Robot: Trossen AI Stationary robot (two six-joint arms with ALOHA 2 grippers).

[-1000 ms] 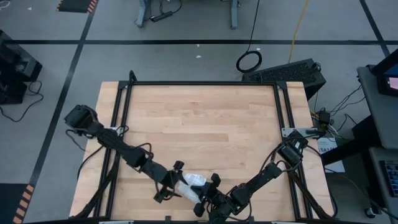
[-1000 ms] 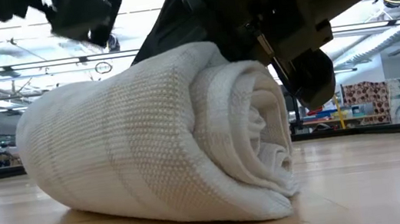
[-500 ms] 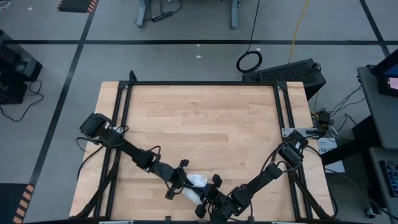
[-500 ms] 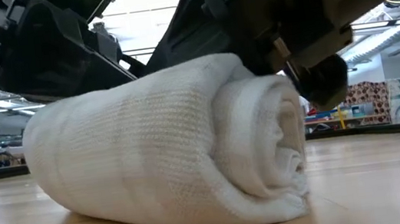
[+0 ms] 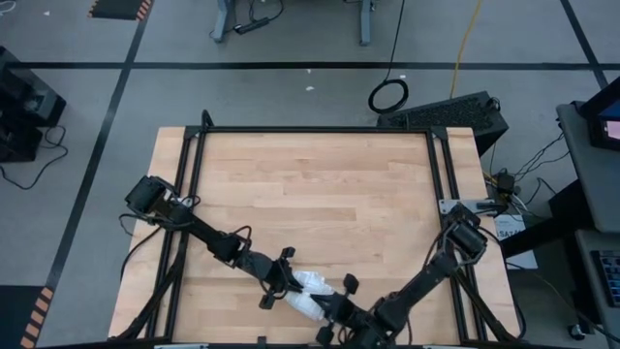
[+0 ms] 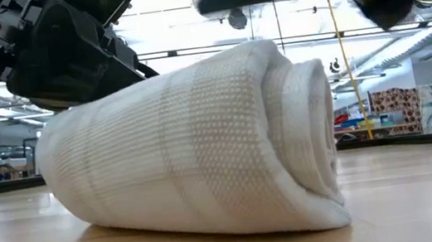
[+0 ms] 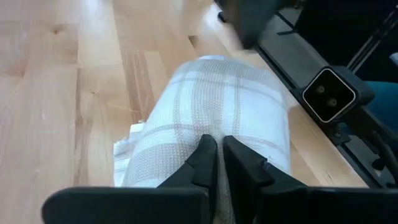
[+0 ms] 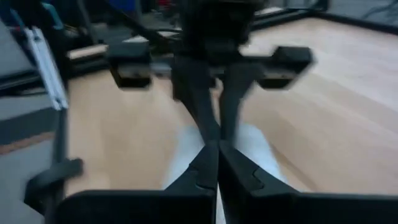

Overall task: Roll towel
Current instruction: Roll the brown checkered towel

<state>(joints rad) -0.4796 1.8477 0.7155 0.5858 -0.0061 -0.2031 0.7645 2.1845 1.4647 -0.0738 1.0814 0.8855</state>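
The towel (image 6: 190,145) lies rolled at the table's (image 5: 320,184) near edge, the left gripper (image 7: 217,163) pinching its cloth, the right gripper (image 8: 216,163) pressed together and empty — any tug could unwind the loose outer flap.

Far half of light wooden tabletop (image 5: 310,184) left bare. Near edge crowded by rolled white checked towel (image 5: 308,294), flanked by both dark arms w/ grippers.
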